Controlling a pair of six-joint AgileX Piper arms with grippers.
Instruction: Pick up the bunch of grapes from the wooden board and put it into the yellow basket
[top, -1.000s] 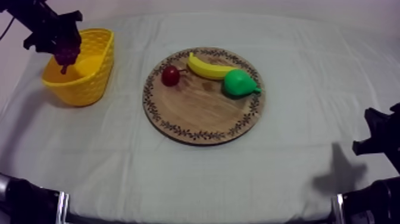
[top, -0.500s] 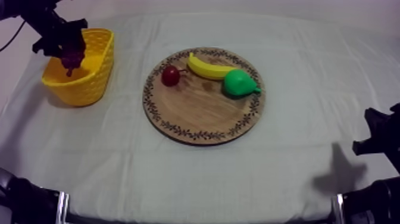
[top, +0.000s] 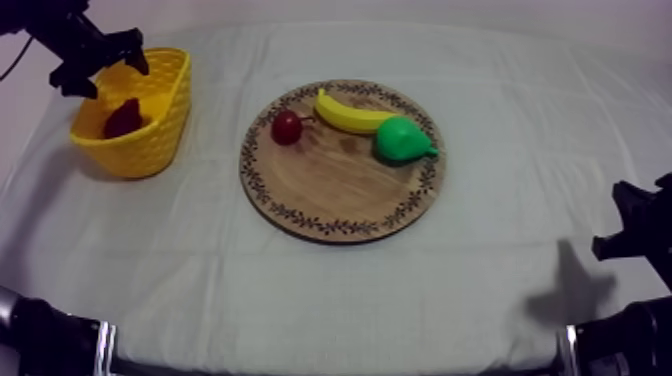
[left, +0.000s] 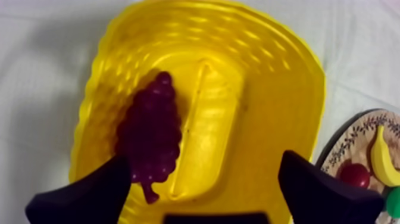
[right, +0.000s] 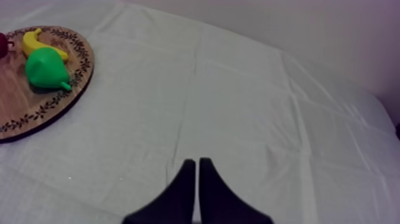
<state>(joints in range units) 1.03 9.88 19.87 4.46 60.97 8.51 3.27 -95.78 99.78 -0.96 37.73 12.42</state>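
Your left arm comes in over the far left corner of the bench, and its left gripper hangs above the far end of the yellow basket. Its two black fingers are spread wide and have hold of nothing. From the left wrist view you look straight down between them into the basket. The bunch of grapes, the one dark purple bunch there is, lies on the basket floor against the long wall on the bench's left-edge side. It is below the fingers and apart from them. You have one basket, and its walls stand around the grapes on every side. A strip of bare grey-white cloth separates it from the single round wooden board, which lies near the middle of the bench. Three toy fruit sit on the far half of the board. One small red fruit is by the rim nearest the basket. One banana lies along the far rim just beside it. One green pear is close against the banana's right end, with its narrow end pointing toward the bench's right edge. The near half of the board is bare wood. Your right arm sits low at the bench's right edge, well apart from the board. The right gripper has its fingers pressed together into a narrow wedge with nothing between them, over open cloth, with the pear side of the board off to its left.
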